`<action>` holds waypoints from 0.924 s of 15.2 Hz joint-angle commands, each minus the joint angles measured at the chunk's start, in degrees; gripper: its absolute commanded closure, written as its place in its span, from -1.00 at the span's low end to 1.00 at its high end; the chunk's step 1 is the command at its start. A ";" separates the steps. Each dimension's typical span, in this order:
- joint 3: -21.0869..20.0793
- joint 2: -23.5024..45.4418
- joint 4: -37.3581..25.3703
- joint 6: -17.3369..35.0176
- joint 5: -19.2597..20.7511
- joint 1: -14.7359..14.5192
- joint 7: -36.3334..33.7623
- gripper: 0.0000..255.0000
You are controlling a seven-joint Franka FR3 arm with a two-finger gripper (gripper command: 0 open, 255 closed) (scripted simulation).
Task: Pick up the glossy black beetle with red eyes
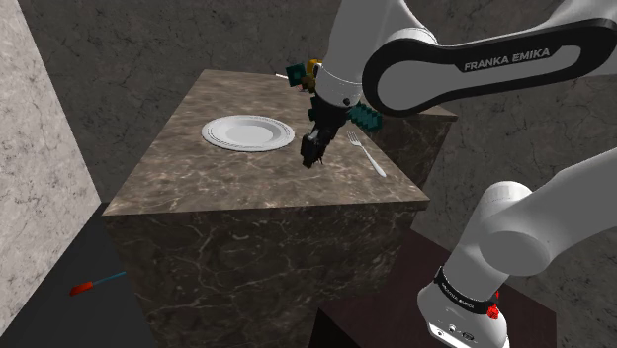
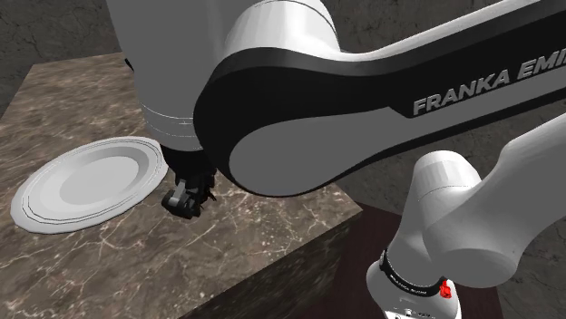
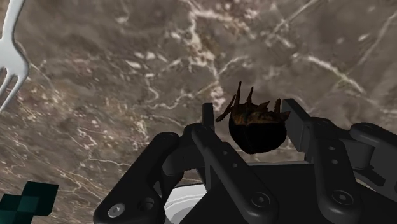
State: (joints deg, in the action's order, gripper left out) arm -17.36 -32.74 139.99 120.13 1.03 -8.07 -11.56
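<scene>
Marbled brown counter [image 1: 198, 178] below; claw [image 3: 250, 113] partly closed, glossy black beetle [image 3: 257, 135] between the fingers, not yet clasped.

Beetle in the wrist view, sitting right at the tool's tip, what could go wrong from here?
The beetle is small and rounded and sits at the very end of the tool, so it may slip away on a lift. Its thin legs stick out and could snag. The fork and plate lie close by; a low sideways swing could knock them.

glossy dark beetle [image 3: 256, 132], polished veined marble counter [image 1: 198, 176]
</scene>
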 commanded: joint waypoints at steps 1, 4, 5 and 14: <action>0.00 0.01 0.07 0.00 0.01 0.01 -0.01 1.00; -0.01 0.03 0.11 0.06 0.01 0.01 -0.02 1.00; -0.01 0.07 0.09 0.07 0.02 0.02 -0.02 1.00; 0.76 -0.41 -5.74 -6.17 0.06 0.19 1.00 1.00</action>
State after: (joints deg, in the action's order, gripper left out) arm -16.71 -33.01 134.87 114.72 1.09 -7.89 -10.71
